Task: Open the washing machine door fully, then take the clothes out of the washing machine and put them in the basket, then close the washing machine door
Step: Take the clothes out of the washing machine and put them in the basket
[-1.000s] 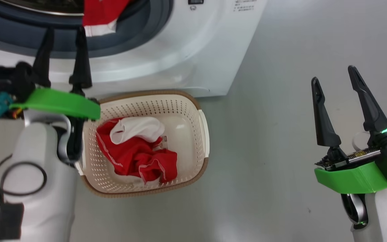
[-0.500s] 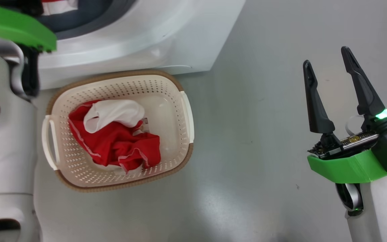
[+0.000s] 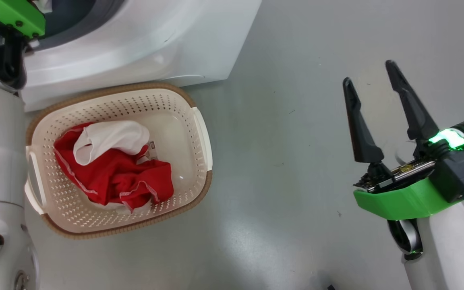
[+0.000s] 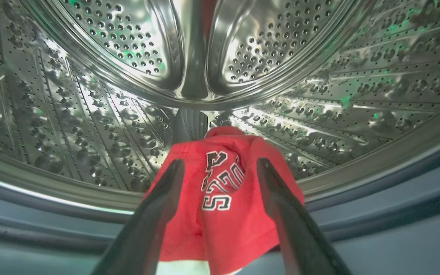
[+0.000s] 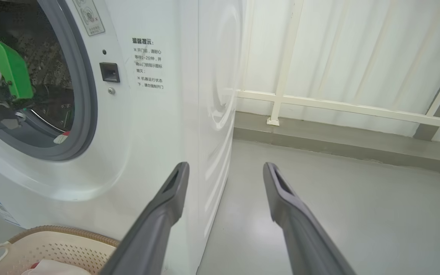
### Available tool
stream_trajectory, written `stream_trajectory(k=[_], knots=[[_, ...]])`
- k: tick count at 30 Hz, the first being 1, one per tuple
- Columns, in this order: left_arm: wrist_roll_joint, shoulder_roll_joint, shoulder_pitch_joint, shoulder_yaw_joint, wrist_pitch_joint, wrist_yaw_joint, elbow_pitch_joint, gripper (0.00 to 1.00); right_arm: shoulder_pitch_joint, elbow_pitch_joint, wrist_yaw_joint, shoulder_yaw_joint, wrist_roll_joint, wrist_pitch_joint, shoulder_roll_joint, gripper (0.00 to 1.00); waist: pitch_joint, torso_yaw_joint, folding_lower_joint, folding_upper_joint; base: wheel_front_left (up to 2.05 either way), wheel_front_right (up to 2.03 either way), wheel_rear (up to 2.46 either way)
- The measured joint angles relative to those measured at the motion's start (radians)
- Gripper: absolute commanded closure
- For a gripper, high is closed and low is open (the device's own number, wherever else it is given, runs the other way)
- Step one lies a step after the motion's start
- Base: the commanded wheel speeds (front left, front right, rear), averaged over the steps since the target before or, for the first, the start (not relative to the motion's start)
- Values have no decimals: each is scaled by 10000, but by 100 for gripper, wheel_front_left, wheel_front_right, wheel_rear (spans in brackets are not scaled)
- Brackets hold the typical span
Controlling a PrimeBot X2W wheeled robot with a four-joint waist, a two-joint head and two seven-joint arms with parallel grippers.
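Clothes (image 3: 111, 169): one red garment (image 4: 224, 198) on the drum lip of the washing machine (image 3: 135, 44), framed by the wide-apart fingers of the left gripper (image 4: 220, 162); a red-and-white heap in the basket (image 3: 199, 133) on the floor (image 3: 288, 161); right gripper (image 3: 369, 71) spread, empty, well apart.

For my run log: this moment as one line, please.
phase: unloading | left gripper: open, astride red garment at drum mouth | right gripper: open, over floor | basket: red and white clothes inside
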Motion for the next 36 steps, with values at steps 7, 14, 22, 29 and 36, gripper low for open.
stream_trajectory(k=[7, 14, 22, 29, 36], knots=[[194, 178, -175, -652, 1233, -52, 742, 0, 0, 234, 0, 240, 96, 0, 4, 0, -33, -177, 0, 0, 0, 0, 0], [608, 405, -366, -1145, 1894, 408, 1348, 0, -1, 336, 0, 389, 142, 0, 6, 0, -103, -390, 0, 0, 0, 0, 0], [828, 533, -385, -1490, 2065, 727, 1628, 74, 0, 337, 0, 389, 169, 0, 6, 0, -146, -523, 0, 0, 0, 0, 0], [1014, 602, -385, -1810, 2140, 895, 1718, 100, 0, 318, 0, 395, 328, 0, 6, 0, -84, -507, 0, 0, 0, 0, 0], [1407, 777, -382, -2220, 1509, 1116, 1643, 100, -1, 322, 0, 397, 364, 0, 6, 0, -123, -447, 0, 0, 0, 0, 0]])
